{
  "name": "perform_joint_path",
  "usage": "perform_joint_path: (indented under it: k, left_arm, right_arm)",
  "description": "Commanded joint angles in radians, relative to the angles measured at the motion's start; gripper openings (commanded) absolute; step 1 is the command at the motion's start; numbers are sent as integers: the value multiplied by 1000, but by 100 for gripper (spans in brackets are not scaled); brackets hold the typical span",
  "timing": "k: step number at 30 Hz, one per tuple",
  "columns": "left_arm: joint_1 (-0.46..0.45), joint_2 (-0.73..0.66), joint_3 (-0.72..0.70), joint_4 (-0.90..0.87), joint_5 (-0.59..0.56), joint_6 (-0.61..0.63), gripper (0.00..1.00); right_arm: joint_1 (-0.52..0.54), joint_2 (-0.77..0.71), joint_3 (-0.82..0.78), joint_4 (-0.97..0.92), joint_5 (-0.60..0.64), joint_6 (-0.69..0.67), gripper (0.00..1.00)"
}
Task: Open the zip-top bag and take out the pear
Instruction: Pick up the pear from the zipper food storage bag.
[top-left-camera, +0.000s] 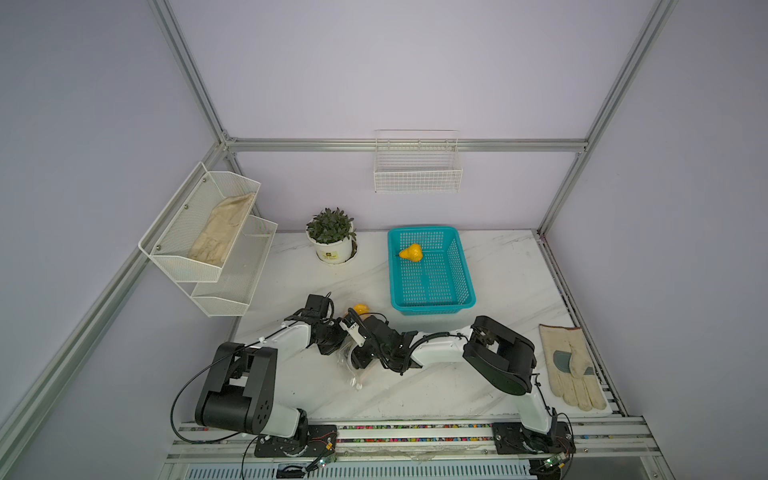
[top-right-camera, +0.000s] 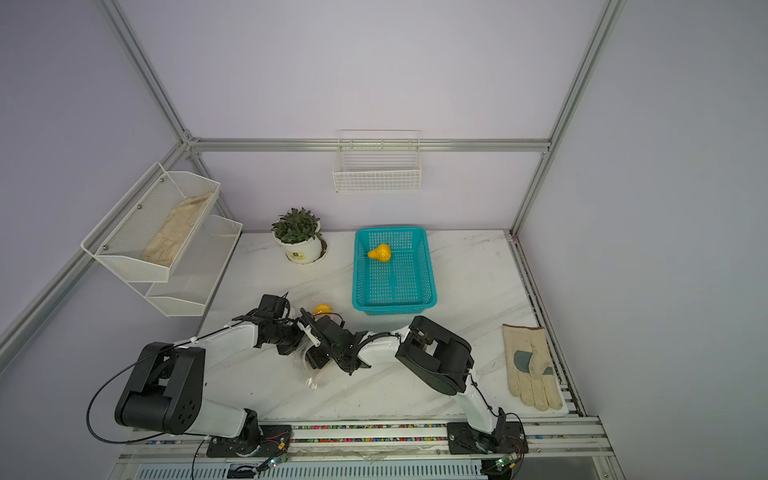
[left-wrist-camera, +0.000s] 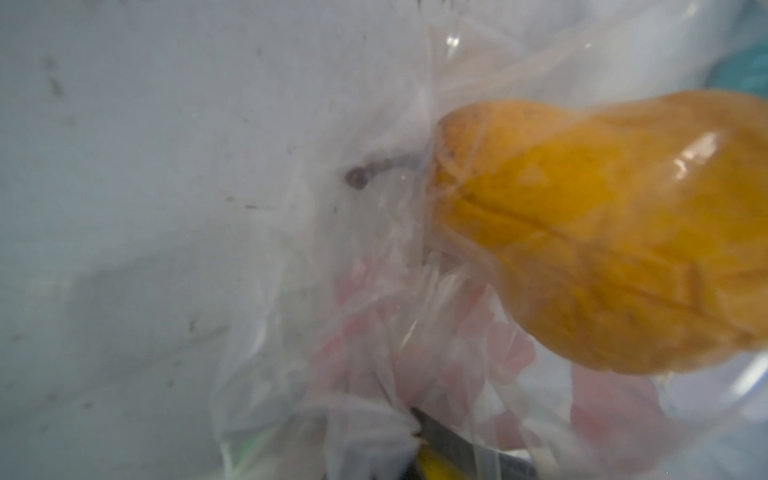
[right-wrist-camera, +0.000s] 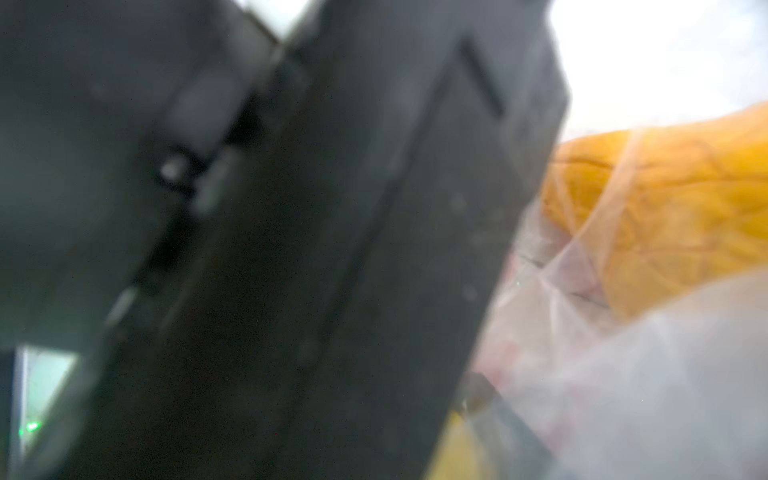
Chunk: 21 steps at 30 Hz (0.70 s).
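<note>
the teal basket (top-left-camera: 432, 305) is sitting on the marble table (top-left-camera: 498, 291) and is serving as the landmark here. just off the basket's near left corner the zip-top bag (top-left-camera: 353, 372) is lying crumpled between the two arms. the pear (top-left-camera: 360, 309) is showing yellow through the plastic at the bag's end nearest the basket, so it is judged to be still inside and the removal is still to be done. whether the zip is open is not showing. another pear (top-left-camera: 411, 252) is lying inside the basket, toward its far left corner.

the left gripper (left-wrist-camera: 428, 432), on the bag's side away from the basket, is pressing its fingers together on a bunched fold of the bag. the right gripper (top-left-camera: 352, 330), partly open and closing, is reaching in at the bag beside it. its wrist view is blurred and blocked by a dark body, so any hold cannot be told.
</note>
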Motion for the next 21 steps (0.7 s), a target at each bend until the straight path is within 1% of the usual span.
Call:
perform_joint_path:
  k: [1,3,8,16,21]
  left_arm:
    - [16,31,-15,-76,-28,25,0]
    - [48,46,-3,-77,-31,45,0]
    - [128,91,23,-85,-57,78,0]
    - [230,122,29,-81,-61,111,0]
    - [254,125,23,-78,-63,107,0]
  right_arm:
    - [8,-66,-59,-62,30,-37,51]
    - [8,-114,-92,-59,49,-39,46]
    - [8,-241,-163,-71,54,-38,38]
    - [-2,-435,-317,-61,106,0,34]
    - [-28,-539,-403,-48,157,84,32]
